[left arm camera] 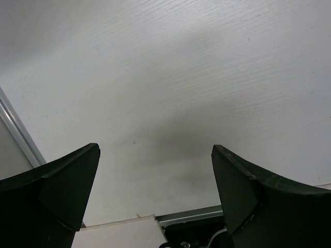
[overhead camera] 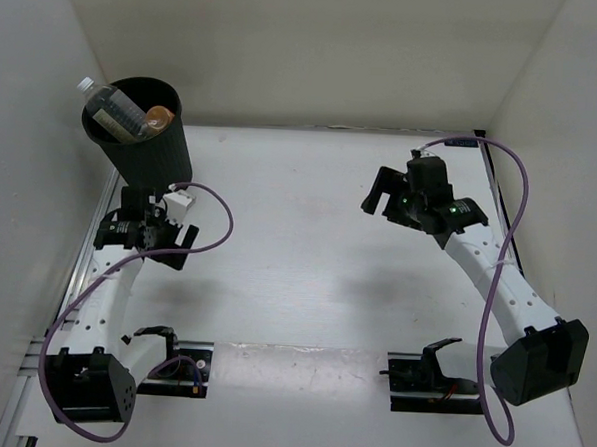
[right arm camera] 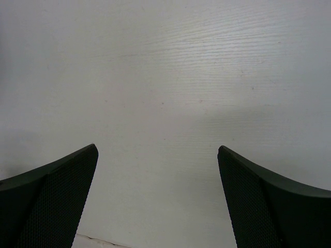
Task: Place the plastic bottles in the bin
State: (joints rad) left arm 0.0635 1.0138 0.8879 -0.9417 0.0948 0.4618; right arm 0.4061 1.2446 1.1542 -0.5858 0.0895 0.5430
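Can't really count the plastic bottles [overhead camera: 110, 105] since the bin [overhead camera: 157, 162] hides most of each, the orange bit [overhead camera: 161, 115] is maybe a cap, and the bottom edge crops the left fingers [left arm camera: 54, 199] and right fingers [right arm camera: 271, 204].

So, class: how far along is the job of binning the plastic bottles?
Done: bottles lie inside the bin, a clear bottle poking over its rim, an orange bottle beside it. In hand: nothing; left gripper and right gripper are open, empty. Left: no bottle shows outside the bin.
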